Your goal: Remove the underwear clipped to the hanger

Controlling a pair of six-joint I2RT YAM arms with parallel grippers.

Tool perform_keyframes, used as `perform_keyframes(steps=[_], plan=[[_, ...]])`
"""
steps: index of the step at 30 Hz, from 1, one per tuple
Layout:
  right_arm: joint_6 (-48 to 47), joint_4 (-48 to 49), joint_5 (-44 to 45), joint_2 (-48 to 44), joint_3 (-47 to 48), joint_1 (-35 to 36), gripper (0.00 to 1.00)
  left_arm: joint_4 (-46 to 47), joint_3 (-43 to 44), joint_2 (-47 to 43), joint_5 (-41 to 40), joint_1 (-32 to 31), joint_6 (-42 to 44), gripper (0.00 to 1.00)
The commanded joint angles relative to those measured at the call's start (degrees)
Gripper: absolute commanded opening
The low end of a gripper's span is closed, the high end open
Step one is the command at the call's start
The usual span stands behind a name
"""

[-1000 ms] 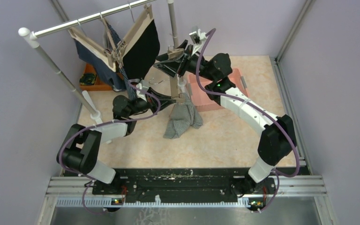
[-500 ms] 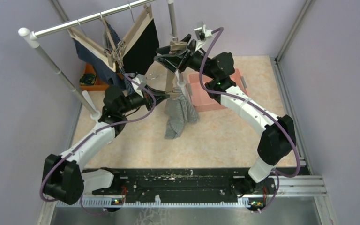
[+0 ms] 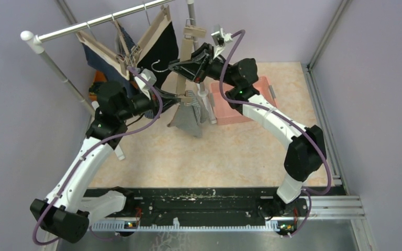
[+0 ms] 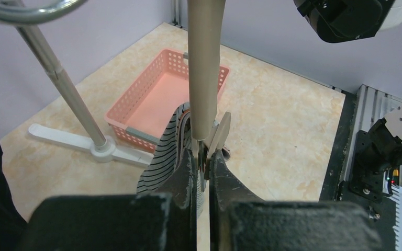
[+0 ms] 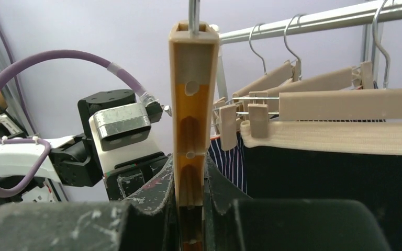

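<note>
Unclipping now: right end effector (image 5: 191,180) grasps beige wooden hanger (image 5: 193,104), left end effector (image 4: 203,163) pinches its clip (image 4: 219,133); next I free striped grey underwear (image 4: 162,157).

Grey striped underwear (image 4: 165,159) hangs limp, clipped at the low end of the steeply tilted beige hanger (image 5: 192,104) I hold.

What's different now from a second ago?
The left gripper, pinching the clip, swung up and left, lifting the striped underwear with it. The right gripper closed tighter on the hanger. The pink basket and the clothes on the rail stayed put.
</note>
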Motion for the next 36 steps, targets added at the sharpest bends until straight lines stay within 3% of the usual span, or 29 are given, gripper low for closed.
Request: perform_keyframes(steps=[1, 3, 5, 10, 12, 16, 19, 36], plan=[[-0.1, -3.5, -3.4, 1.3, 1.6, 0.4, 0.0, 3.9, -0.7, -2.0, -5.1, 0.5, 0.0, 0.0], [-1.0, -7.2, -3.7, 1.7, 3.9, 0.5, 0.04, 3.8, -1.4, -2.5, -5.3, 0.6, 0.2, 0.0], [-2.6, -9.7, -3.2, 1.6, 4.8, 0.4, 0.17, 3.8, -1.9, -3.0, -5.2, 0.6, 0.3, 0.0], [-5.7, -12.5, -0.9, 0.0, 4.7, 0.5, 0.19, 5.3, -3.5, -3.9, -4.0, 0.6, -0.1, 0.0], [-6.6, -13.4, -0.6, -0.3, 5.0, 0.5, 0.39, 6.4, -4.5, -4.4, -3.5, 0.6, -0.3, 0.0], [-5.5, -10.4, -0.5, -0.5, 4.1, 0.5, 0.42, 10.4, -6.7, -5.5, -2.9, 0.6, -2.2, 0.0], [-4.8, -7.7, 0.4, -0.9, 2.7, 0.4, 0.52, 11.6, -7.4, -5.4, -2.3, 0.6, -3.0, 0.0], [-2.1, -2.0, 3.0, -3.0, 3.0, -1.8, 0.49, 13.3, -9.4, -6.0, -0.7, 0.8, -4.3, 0.0]])
